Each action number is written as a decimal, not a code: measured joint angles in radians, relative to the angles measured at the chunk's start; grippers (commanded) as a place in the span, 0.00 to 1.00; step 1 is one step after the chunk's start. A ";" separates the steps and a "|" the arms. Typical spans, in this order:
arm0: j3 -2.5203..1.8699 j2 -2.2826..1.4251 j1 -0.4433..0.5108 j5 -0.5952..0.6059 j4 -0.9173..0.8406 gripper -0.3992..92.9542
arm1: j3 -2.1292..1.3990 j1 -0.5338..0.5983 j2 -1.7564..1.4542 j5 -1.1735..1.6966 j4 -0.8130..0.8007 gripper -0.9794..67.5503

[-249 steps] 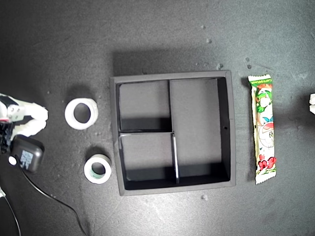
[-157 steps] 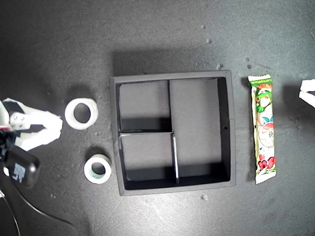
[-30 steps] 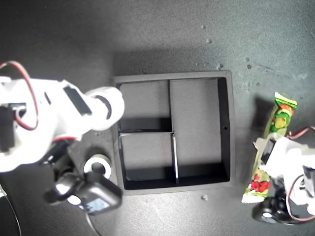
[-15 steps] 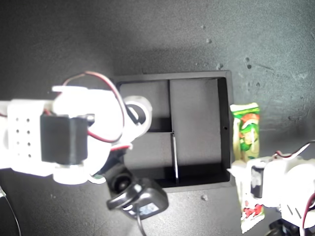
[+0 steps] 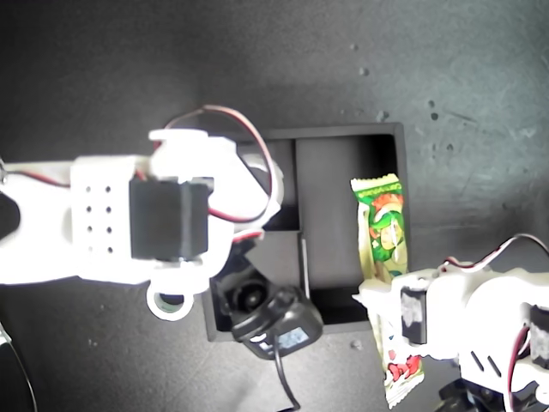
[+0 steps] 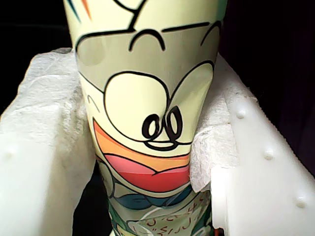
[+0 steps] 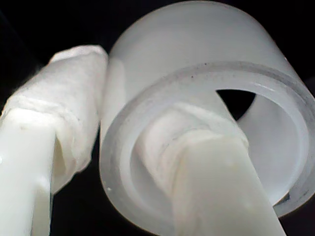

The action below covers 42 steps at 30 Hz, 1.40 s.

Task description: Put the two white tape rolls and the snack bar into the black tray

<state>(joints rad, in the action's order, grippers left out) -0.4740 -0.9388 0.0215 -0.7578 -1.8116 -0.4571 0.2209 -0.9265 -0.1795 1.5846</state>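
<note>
Now my first gripper pinches the bar mid-length, its long axis running twelve to six; my second gripper clamps a roll's wall.

Exterior view is evenly lit on the dark counter, yet the near white arms blow out and blur; both wrist views are close, soft-focused, backgrounds black

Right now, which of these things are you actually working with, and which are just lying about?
Working with:
snack bar in my first gripper
wide white tape roll in my second gripper
black tray

Lying about:
smaller tape roll
white crumbs on the dark table
</note>
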 measured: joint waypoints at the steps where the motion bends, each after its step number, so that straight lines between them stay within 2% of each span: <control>1: 0.000 0.000 0.000 0.000 0.000 0.11 | 0.000 -0.002 0.000 0.000 0.000 0.25; 6: -0.009 0.000 0.000 -0.003 0.000 0.17 | 0.000 0.000 0.000 0.000 0.000 0.34; 14: -0.060 -0.008 0.003 -0.011 -0.002 0.18 | 0.000 0.000 0.000 0.000 0.037 0.37; 16: -0.103 -0.044 0.003 -0.012 -0.003 0.18 | 0.015 -0.006 0.000 0.000 0.083 0.30; 20: -0.245 -0.227 0.031 -0.029 -0.003 0.15 | 0.080 -0.034 -0.017 -0.028 0.192 0.04; 21: -0.287 -0.282 0.048 -0.043 -0.003 0.13 | 0.078 -0.041 -0.035 -0.044 0.198 0.01; 27: -0.574 -0.598 0.212 -0.158 0.017 0.12 | -0.172 -0.121 -0.302 -0.279 0.212 0.01; 30: -0.769 -0.735 0.290 -0.239 0.112 0.12 | -0.453 -0.166 -0.580 -0.482 0.212 0.01; 34: -1.052 -0.873 0.370 -0.342 0.299 0.14 | -0.663 -0.179 -0.815 -0.611 0.212 0.01; 42: -1.301 -0.899 0.479 -0.405 0.611 0.15 | -1.206 -0.215 -1.364 -0.859 0.091 0.01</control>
<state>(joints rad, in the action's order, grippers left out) -1.7748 -1.8377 0.5001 -1.1628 -1.2011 -1.6628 0.0061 -2.2902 -1.0385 1.6751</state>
